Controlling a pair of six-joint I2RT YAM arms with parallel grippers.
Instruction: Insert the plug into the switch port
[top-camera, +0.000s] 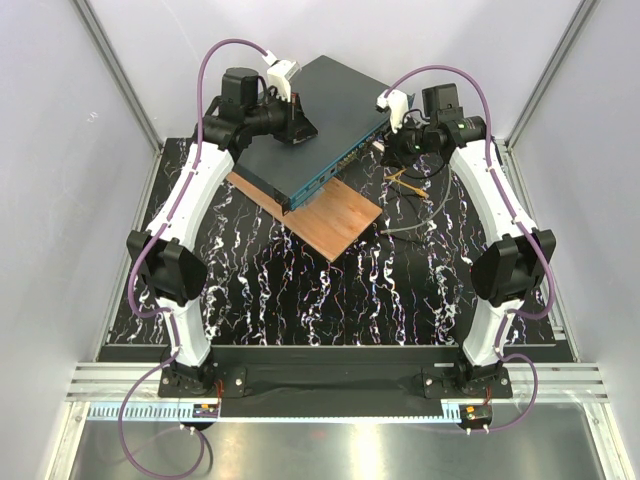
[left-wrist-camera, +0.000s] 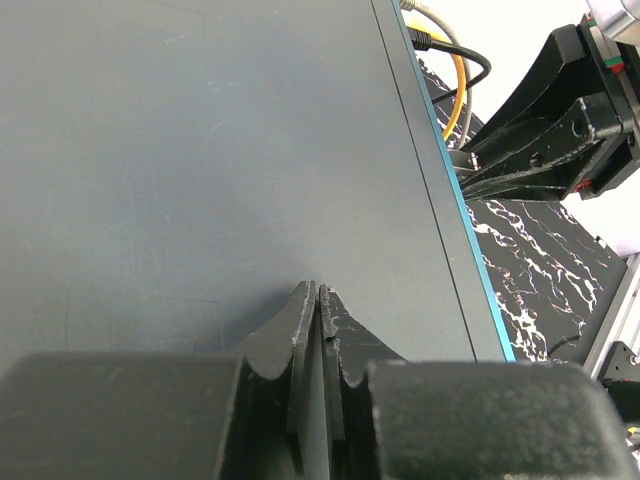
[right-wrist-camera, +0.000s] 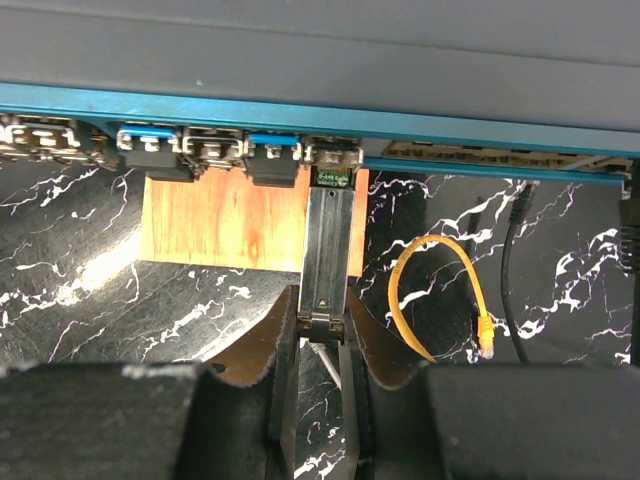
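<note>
From above, the switch (top-camera: 320, 110) sits at the far end of the table (top-camera: 300, 290), at 12 o'clock. Part of it lies on a wooden board (top-camera: 335, 220). The left gripper (top-camera: 297, 125) is on top of the box, at 11 o'clock. The right gripper (top-camera: 388, 143) is at 1 o'clock, by the front face where the sockets are. The plug is too small to see from up here.

From the left wrist, the left fingers (left-wrist-camera: 305, 320) are squeezed together with nothing between them. Their tips seem to rest on the dark top of the switch. I think they press down so the box does not slide when the plug is pushed in. At 2 o'clock the right gripper shows beside the teal edge. A yellow cable (left-wrist-camera: 457, 95) lies past it at 1 o'clock.

From the right wrist, the right fingers (right-wrist-camera: 285, 330) pinch the back end of the plug (right-wrist-camera: 330, 240), which is a long silvery piece. It points straight up to 12 o'clock, at one socket (right-wrist-camera: 333, 155) in the teal front. Its tip is right at the mouth of that socket. I cannot tell how far in it is. Holding it by the back leaves the front free to go in. The wooden board shows at 10 o'clock. A yellow loop (right-wrist-camera: 440, 290) at 4 o'clock and a black cable (right-wrist-camera: 510, 260) at 3 o'clock lie loose, apart from the plug.
</note>
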